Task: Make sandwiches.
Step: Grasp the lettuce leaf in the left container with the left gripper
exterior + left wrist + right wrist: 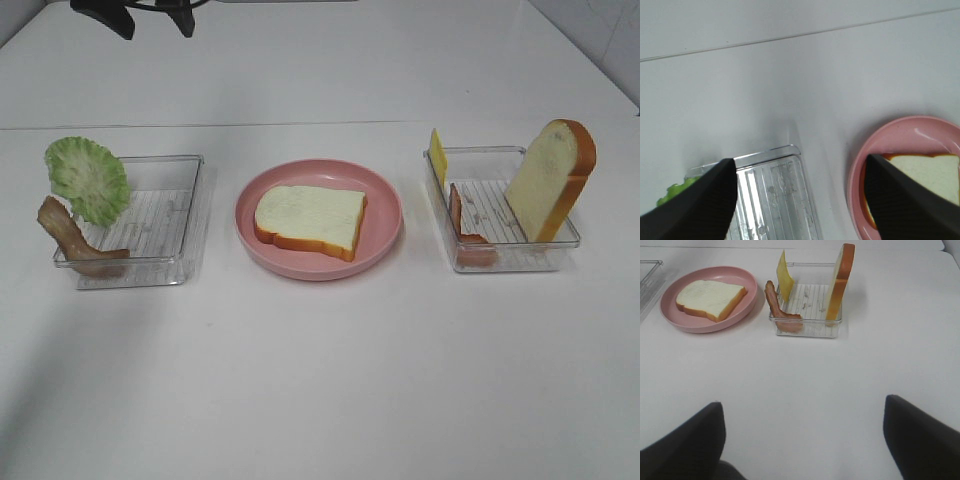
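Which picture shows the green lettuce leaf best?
The exterior high view: the whole ruffled lettuce stands at a corner of the left tray. The left wrist view catches only a green scrap beside the left tool. The right wrist view misses it entirely.

The right gripper (802,402) has its dark fingers (685,450) wide apart. Between them lies only bare white table (805,365), a free lane ahead of the fingertips up to a clear plastic tray (807,334). There an upright white bread slice with orange-brown crust (840,282), a thin yellow cheese square (785,282) and a reddish-brown bacon strip (774,302) rise above the rim. Ahead of one finger, a round pink plate (705,327) carries a flat white bread slice (710,297). The left gripper (800,170) straddles the corner of a second clear plastic tray (775,195), with a ruffled green lettuce leaf (672,192) beside one finger and the plate's rim beside the other.
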